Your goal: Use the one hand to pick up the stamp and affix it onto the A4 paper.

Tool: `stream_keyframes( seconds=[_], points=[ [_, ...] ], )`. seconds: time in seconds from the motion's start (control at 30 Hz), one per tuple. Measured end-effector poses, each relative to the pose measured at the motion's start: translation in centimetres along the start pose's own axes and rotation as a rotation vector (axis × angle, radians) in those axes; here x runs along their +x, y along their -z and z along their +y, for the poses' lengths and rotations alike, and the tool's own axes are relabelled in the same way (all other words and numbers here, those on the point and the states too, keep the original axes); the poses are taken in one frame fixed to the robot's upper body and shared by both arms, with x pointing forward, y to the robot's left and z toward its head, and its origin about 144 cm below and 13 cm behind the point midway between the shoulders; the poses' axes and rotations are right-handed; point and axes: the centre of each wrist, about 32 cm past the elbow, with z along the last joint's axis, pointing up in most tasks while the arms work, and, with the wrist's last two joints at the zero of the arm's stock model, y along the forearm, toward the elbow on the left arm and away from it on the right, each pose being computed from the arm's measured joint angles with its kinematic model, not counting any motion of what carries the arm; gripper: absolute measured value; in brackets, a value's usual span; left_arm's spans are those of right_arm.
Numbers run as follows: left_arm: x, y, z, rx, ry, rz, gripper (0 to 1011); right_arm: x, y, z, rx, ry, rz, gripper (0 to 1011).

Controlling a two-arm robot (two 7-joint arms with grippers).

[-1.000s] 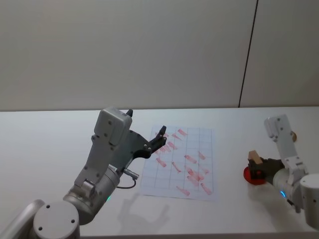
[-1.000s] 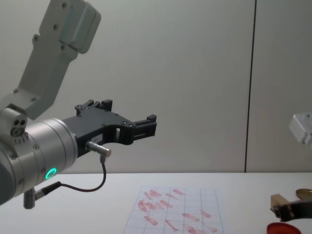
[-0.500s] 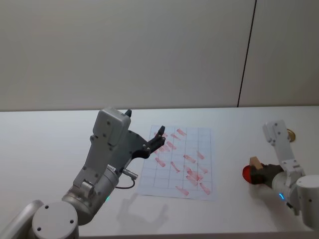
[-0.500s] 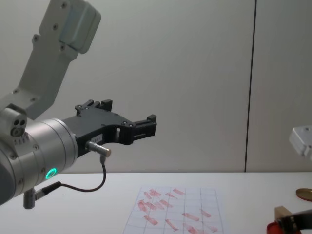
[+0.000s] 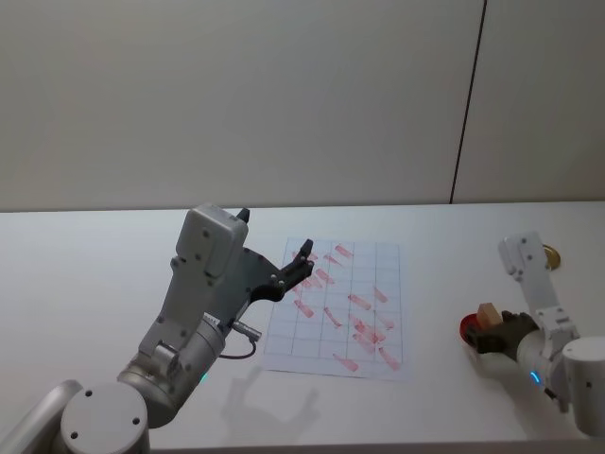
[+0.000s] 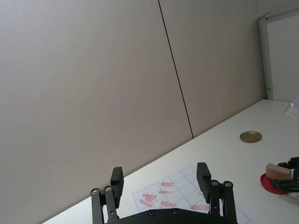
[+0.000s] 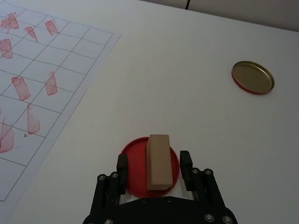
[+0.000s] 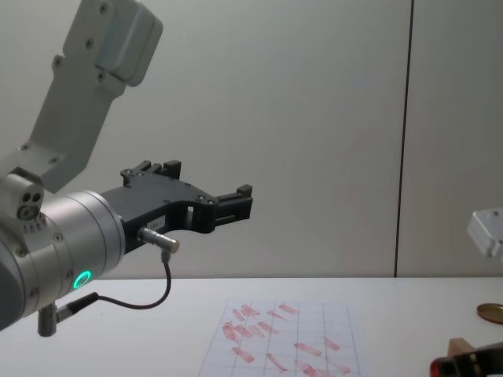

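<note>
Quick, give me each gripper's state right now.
Left gripper: open, holding nothing, raised above the A4 paper.
Right gripper: open, fingers either side of the stamp on the red disc, not gripping.

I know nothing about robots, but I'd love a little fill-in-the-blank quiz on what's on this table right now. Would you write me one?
1. The wooden stamp is standing on a round ____ ink pad.
2. The right gripper has one finger on each side of the stamp, with its fingers ____.
3. The marks printed on the A4 paper are ____ in colour.
4. The left gripper hangs in the air above the ____.

Missing words: red; open; red; paper
</note>
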Motion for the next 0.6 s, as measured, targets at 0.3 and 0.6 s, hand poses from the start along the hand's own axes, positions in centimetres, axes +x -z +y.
stream_keyframes(
  seconds=[0.3, 0.6],
  points=[
    [0.0, 0.0, 0.0, 0.0, 0.0, 0.0, 993, 0.0, -0.4, -0.9, 0.065, 0.003, -0.014, 865],
    [0.0, 0.0, 0.0, 0.0, 0.0, 0.0, 993, 0.1, -0.9, -2.3, 0.156, 0.008, -0.031, 1001]
  ],
)
